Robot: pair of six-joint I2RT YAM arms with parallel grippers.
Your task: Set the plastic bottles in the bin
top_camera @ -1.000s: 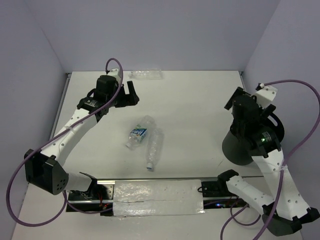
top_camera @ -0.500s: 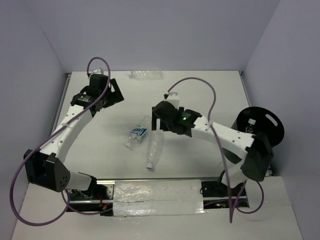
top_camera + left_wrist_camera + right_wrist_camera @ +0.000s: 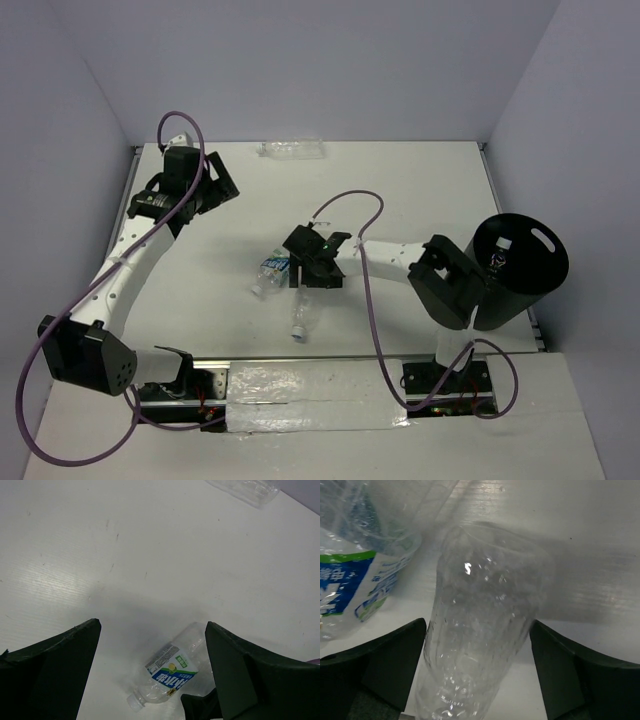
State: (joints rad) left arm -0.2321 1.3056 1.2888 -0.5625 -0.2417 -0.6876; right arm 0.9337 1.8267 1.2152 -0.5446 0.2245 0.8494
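Note:
A blue-and-white labelled bottle (image 3: 274, 269) lies mid-table beside a plain clear bottle (image 3: 299, 319). My right gripper (image 3: 312, 272) is low over them and open. In the right wrist view its gripper (image 3: 479, 625) has one finger on each side of the plain bottle (image 3: 480, 645), apart from it, with the labelled bottle (image 3: 355, 585) at left. My left gripper (image 3: 220, 184) is open and empty at the back left; its own view (image 3: 152, 626) looks down on the labelled bottle (image 3: 172, 672). Another clear bottle (image 3: 292, 149) lies at the back edge. The black bin (image 3: 525, 270) stands at the right.
A pale thing, perhaps a bottle, shows inside the bin (image 3: 499, 258). Walls close the table at back, left and right. A foil-covered strip (image 3: 315, 392) runs along the near edge between the arm bases. The right arm's purple cable (image 3: 365, 290) loops over the table.
My right arm has swung from the bin to the middle and dropped over the plain bottle. My left gripper has drawn back toward the left wall.

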